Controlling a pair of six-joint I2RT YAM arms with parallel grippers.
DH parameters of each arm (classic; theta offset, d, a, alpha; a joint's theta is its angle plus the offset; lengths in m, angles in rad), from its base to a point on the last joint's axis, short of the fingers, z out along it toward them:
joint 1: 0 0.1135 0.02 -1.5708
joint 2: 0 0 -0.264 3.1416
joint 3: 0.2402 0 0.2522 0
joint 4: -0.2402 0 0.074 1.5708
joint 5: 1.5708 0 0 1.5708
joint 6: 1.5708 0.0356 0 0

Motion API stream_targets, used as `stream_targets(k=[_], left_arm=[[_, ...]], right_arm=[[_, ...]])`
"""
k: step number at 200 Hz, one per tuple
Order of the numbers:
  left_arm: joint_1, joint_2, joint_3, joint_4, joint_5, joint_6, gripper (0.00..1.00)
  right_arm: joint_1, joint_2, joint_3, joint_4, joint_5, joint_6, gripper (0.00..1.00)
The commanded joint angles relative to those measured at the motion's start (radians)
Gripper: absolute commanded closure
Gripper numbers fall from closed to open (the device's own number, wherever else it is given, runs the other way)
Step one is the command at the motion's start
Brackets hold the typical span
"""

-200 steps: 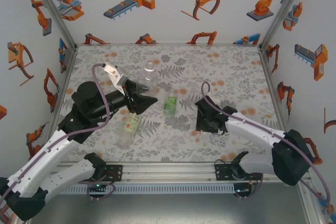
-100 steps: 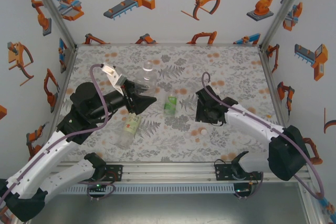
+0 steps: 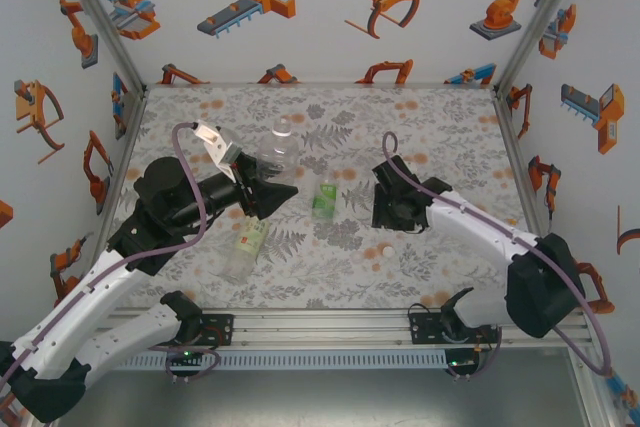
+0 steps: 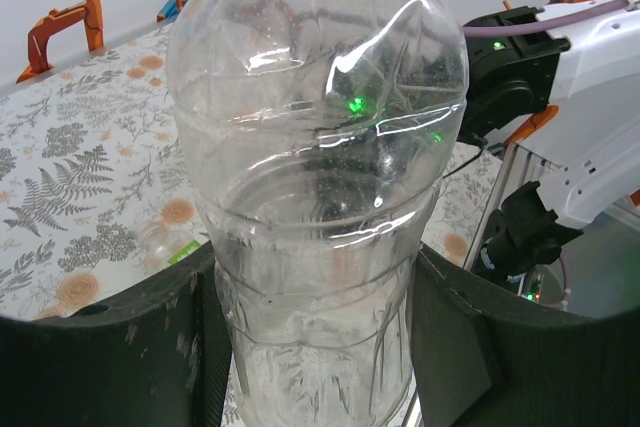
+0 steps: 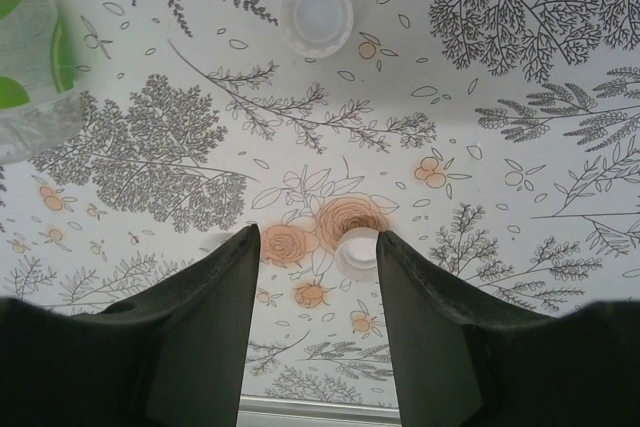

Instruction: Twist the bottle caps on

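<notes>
A nearly plain clear bottle stands upright between the fingers of my left gripper, which is shut on its lower body; from above, that bottle is left of centre with the left gripper at it. A green-labelled bottle lies mid-table, and its edge shows in the right wrist view. A yellow-green-labelled bottle lies on its side. My right gripper hangs open over the table. One white cap lies by its right fingertip and another cap lies farther off. A cap shows from above.
The table wears a floral cloth with orange dots. Printed walls close in the back and both sides. A metal rail carrying both arm bases runs along the near edge.
My right gripper has drawn back from the near side toward the table's middle, uncovering a cap on the cloth. The left arm and its bottle have stayed still.
</notes>
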Motion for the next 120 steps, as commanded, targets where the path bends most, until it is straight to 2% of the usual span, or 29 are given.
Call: stream_targets(k=[1, 63, 120], left_arm=[[0.003, -0.016, -0.001, 0.003, -0.011, 0.005, 1.0], [0.002, -0.039, 0.008, -0.033, -0.025, -0.005, 1.0], [0.002, -0.055, 0.005, -0.044, -0.046, -0.006, 1.0]], right_arm=[[-0.038, 0.052, 0.066, -0.004, -0.029, -0.042, 0.51], [-0.09, 0.239, 0.213, 0.02, -0.077, -0.12, 0.51], [-0.11, 0.338, 0.281, 0.022, -0.085, -0.155, 0.52]])
